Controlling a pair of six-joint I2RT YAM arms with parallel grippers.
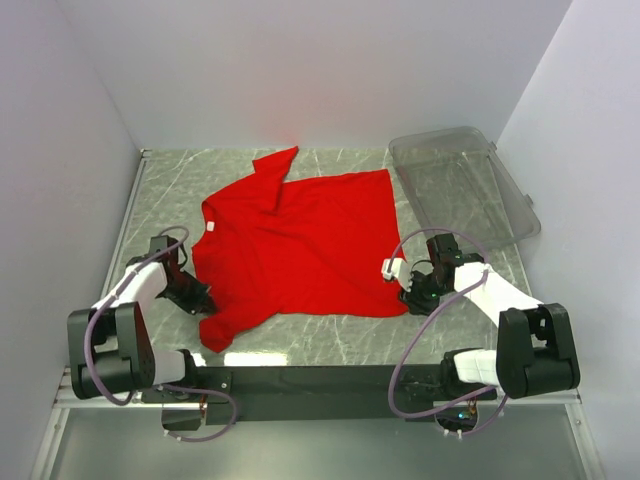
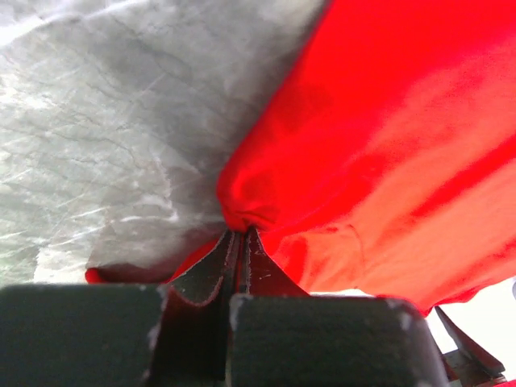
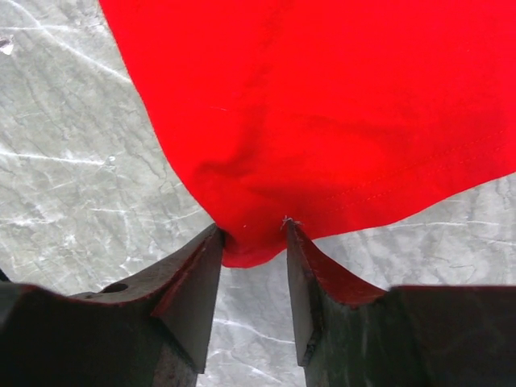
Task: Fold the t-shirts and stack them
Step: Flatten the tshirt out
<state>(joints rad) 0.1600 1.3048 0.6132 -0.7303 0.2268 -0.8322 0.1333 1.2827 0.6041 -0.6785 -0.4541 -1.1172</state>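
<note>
T-shirt [image 1: 300,245], plain bright red cloth, short-sleeved, lies flat on grey marbled table [image 1: 330,345], collar left, hem right, long axis crosswise between arms. Left gripper [image 2: 239,242] pinched tight on cloth by near sleeve. Right gripper [image 3: 254,242] half open, near hem corner between jaws, unclamped.

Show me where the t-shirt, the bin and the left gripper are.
t-shirt [image 1: 310,240], top view, middle of its body.
bin [image 1: 462,190], top view, its bare floor.
left gripper [image 2: 239,235], left wrist view, between the shut fingertips pinching the t-shirt.
</note>
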